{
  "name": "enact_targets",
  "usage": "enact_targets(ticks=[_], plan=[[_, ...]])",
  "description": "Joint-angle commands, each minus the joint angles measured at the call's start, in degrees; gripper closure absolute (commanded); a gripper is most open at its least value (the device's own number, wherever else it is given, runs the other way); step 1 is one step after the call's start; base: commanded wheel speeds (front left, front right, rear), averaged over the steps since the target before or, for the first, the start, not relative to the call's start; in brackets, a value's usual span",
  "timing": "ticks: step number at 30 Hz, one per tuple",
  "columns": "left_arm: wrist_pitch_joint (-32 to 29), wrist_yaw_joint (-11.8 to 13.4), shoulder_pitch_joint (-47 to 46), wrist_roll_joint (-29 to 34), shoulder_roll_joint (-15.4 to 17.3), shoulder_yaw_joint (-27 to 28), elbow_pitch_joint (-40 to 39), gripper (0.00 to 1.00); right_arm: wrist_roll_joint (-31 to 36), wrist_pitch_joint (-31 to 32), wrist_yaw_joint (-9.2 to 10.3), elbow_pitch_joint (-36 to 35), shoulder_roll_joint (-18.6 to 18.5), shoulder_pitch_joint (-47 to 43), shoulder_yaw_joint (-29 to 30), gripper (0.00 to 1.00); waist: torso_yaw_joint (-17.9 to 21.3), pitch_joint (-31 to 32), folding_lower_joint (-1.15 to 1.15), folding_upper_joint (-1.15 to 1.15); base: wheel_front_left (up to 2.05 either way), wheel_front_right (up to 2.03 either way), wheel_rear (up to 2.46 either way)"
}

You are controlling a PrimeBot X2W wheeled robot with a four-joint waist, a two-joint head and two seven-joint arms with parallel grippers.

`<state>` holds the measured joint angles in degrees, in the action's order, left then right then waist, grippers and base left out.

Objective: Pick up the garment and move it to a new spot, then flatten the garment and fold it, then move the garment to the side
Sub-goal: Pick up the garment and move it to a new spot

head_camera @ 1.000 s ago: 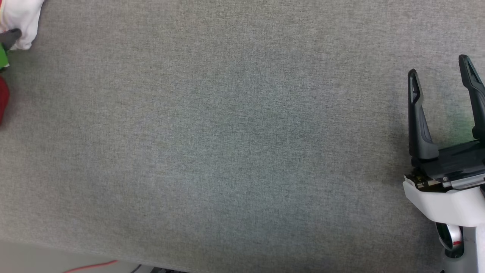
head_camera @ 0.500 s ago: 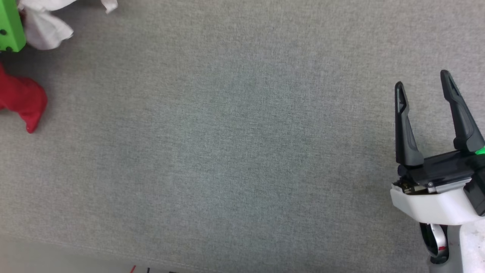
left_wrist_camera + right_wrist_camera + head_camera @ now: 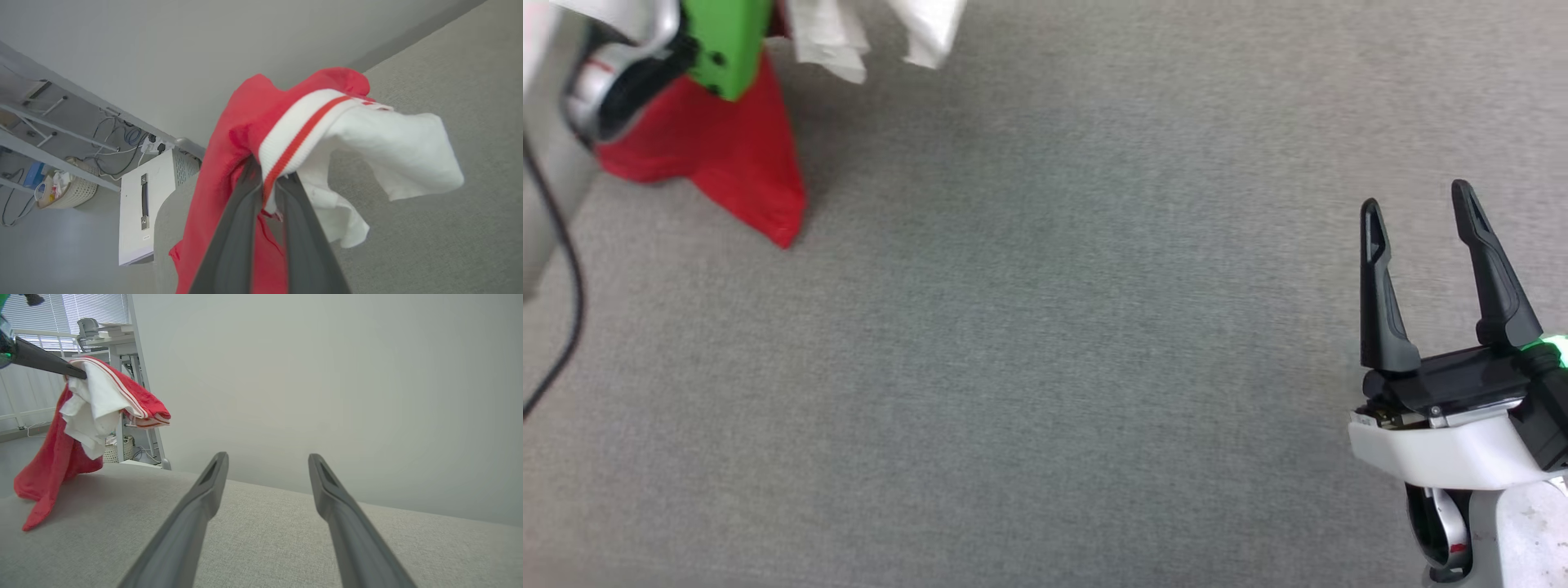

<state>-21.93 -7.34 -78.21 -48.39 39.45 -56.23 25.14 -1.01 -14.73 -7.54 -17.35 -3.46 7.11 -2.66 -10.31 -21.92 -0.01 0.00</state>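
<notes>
Red garment clamped in left pincer, striped trim seen from wrist, right pincer apart

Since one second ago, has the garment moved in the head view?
Yes. The garment, held by the left tool, came rightward over the table, whose front edge shifted down in the view.

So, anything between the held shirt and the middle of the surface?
Nothing visible. The left gripper holds the shirt at far left; the grey surface from there to the open right gripper carries nothing.
</notes>
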Motion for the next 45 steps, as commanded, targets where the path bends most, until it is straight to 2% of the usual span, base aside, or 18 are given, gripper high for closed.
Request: enact_targets(ticks=[1,11,14,18,22,26,34,37,38,39,40,45], plan=[[0.57,-0.14,-1.5,0.25,-1.81,-1.73,-1.15,1.0,-0.46,-0.27,0.05,0.21,0.29,-0.41,-0.07,0.0,4.43,2.8,0.01,0.0,0.0,0.0,0.0],[4.15,-0.14,-4.42,-1.52,-12.61,-13.66,-3.52,1.0,-3.58,-0.27,0.05,0.15,0.56,-1.52,1.29,0.0,12.89,3.87,0.01,0.0,0.0,0.0,0.0],[6.21,-0.14,-4.21,-2.17,-15.72,-15.55,-4.34,1.0,-4.48,-0.27,0.05,0.02,0.56,-1.47,1.55,0.0,15.09,3.62,0.01,0.0,0.0,0.0,0.0],[7.35,-0.14,-2.32,-1.96,-18.06,-16.81,-5.69,1.0,-5.36,-0.27,0.05,-0.22,0.57,-1.72,2.37,0.0,16.35,3.08,0.01,0.0,0.0,0.0,0.0],[3.73,-0.14,3.85,1.2,-18.99,-17.08,-7.16,1.0,-5.82,-0.27,0.05,-0.37,0.57,-1.61,2.72,0.0,16.67,2.23,0.01,0.0,0.0,0.0,0.0],[0.1,-0.14,12.02,4.96,-17.73,-17.1,-7.86,1.0,-6.15,-0.27,0.05,-0.43,0.57,-0.95,2.47,0.0,16.71,1.3,0.01,0.0,0.0,0.0,0.0],[-2.45,-0.14,23.38,7.69,-15.68,-17.11,-6.03,1.0,-6.19,-0.27,0.05,-0.05,0.57,-0.62,2.36,0.0,16.08,0.41,0.01,0.0,0.0,0.0,0.0],[-1.15,-0.14,24.52,7.52,-15.58,-17.11,-4.97,1.0,-6.05,-0.27,0.05,0.17,0.57,-0.64,2.5,0.0,15.74,0.64,0.01,0.0,0.0,0.0,0.0],[0.2,-0.14,24.32,7.54,-15.66,-17.11,-4.34,0.94,-5.97,-0.27,0.05,0.29,0.57,-0.68,2.57,0.0,15.54,0.92,0.01,0.0,0.0,0.0,0.0],[1.52,-0.14,24.02,7.6,-15.82,-17.11,-3.76,0.45,-5.91,-0.27,0.05,0.39,0.57,-0.77,2.67,0.0,15.31,1.23,0.01,0.0,0.0,0.0,0.0],[3.76,-0.14,23.44,7.5,-16.04,-17.11,-2.85,0.0,-5.79,-0.27,0.05,0.5,0.57,-0.9,2.66,0.0,15.07,1.59,0.01,0.0,0.0,0.0,0.0],[15.15,-0.14,21.8,5.35,-17.37,-15.38,1.49,0.0,-5.48,-0.27,0.05,1.26,0.57,-2.0,2.62,0.0,13.96,4.46,0.01,0.0,0.0,0.0,0.0]])
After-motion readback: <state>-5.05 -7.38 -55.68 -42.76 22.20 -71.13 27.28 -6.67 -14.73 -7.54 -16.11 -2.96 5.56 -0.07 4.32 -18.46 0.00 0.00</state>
